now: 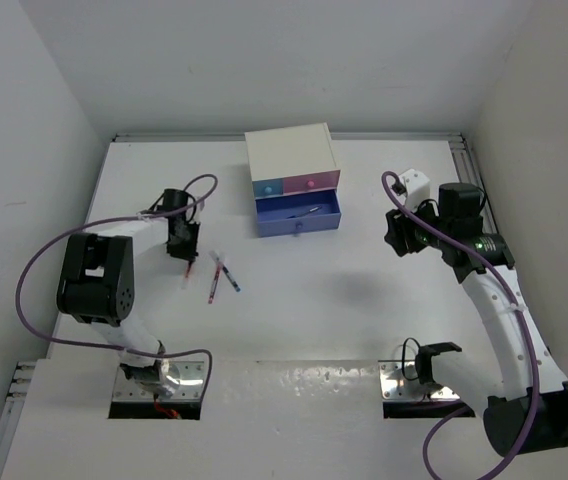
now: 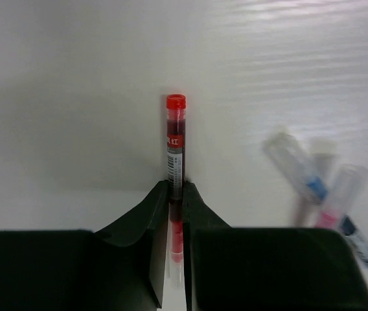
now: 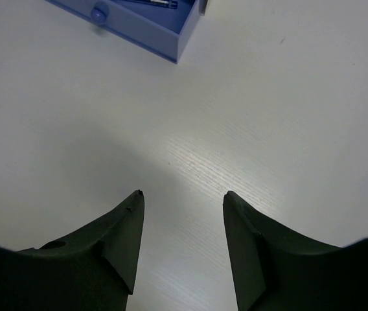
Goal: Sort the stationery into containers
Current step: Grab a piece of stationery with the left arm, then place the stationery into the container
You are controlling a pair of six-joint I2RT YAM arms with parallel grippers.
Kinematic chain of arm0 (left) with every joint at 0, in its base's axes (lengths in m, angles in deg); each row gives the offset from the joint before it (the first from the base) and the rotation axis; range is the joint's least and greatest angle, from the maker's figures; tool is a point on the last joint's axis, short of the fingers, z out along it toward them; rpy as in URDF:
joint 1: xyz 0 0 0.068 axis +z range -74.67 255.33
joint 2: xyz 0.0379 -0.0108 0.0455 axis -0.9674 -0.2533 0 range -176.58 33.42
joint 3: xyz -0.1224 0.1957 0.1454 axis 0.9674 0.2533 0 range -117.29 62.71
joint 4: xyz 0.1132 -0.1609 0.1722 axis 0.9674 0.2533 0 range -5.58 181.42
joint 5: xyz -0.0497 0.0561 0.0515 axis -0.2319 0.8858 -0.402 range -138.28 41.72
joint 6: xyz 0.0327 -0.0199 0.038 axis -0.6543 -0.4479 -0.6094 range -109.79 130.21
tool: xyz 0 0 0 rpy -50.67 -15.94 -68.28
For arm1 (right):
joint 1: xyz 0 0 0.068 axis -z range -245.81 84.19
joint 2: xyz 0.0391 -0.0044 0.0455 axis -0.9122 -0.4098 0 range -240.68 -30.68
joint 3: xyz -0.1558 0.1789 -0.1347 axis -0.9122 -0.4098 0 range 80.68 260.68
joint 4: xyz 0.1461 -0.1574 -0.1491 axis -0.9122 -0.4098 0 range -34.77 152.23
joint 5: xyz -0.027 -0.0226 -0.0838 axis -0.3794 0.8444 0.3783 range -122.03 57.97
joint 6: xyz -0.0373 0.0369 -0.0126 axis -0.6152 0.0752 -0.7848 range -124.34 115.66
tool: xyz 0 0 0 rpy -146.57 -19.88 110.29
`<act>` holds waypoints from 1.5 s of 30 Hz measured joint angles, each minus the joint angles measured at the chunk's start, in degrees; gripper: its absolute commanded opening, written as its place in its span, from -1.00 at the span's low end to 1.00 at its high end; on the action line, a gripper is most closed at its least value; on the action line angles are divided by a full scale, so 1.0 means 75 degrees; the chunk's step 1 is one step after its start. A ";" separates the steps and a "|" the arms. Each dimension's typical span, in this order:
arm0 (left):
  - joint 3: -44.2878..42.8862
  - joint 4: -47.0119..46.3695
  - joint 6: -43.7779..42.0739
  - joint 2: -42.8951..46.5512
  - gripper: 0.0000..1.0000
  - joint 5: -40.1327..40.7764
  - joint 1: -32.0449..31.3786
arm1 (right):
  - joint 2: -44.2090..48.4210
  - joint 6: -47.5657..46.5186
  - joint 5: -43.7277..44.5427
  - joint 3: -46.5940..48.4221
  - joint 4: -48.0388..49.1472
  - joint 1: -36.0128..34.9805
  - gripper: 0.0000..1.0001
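At lower centre of the left wrist view, left gripper (image 2: 176, 197) pinches a thin red plastic pen (image 2: 175, 139) lying on the white table (image 2: 74, 97); right gripper (image 3: 183, 201) gapes empty, periwinkle-blue plastic drawer (image 3: 138, 31) open at upper left.

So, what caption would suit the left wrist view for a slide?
Left gripper pinching a thin red pen against the white table, two more clear-capped pens lying blurred nearby.
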 measured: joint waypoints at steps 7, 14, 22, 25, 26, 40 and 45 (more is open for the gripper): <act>-0.0597 0.0659 -0.1037 -0.0012 -0.96 -0.0108 0.1227 | 0.0000 0.0003 -0.0146 0.0000 -0.0006 0.0000 0.04; -0.3503 0.1679 -0.3346 0.0242 -0.79 -0.2678 0.0641 | -0.0009 0.0044 -0.0207 0.0003 -0.0003 0.0000 0.04; -0.5412 0.2667 -0.4838 0.0052 -0.77 -0.3523 -0.2151 | -0.0251 0.0076 -0.0207 0.0262 0.0000 0.0000 0.04; -0.6100 0.2964 -0.5065 -0.0589 -0.75 -0.3238 -0.2611 | -0.0364 0.0117 -0.0207 0.0318 0.0006 -0.0003 0.04; -0.6318 0.2987 -0.5141 -0.0839 -0.74 -0.3077 -0.2739 | -0.0411 0.0131 -0.0207 0.0321 0.0006 0.0000 0.04; -0.8122 0.3348 -0.5977 -0.3293 -0.57 -0.1684 -0.3579 | -0.0659 0.0140 -0.0198 0.0478 -0.0102 -0.0003 0.05; -0.8440 0.3366 -0.6181 -0.3462 0.21 -0.1582 -0.3587 | -0.0708 0.0143 -0.0201 0.0478 -0.0099 -0.0003 0.05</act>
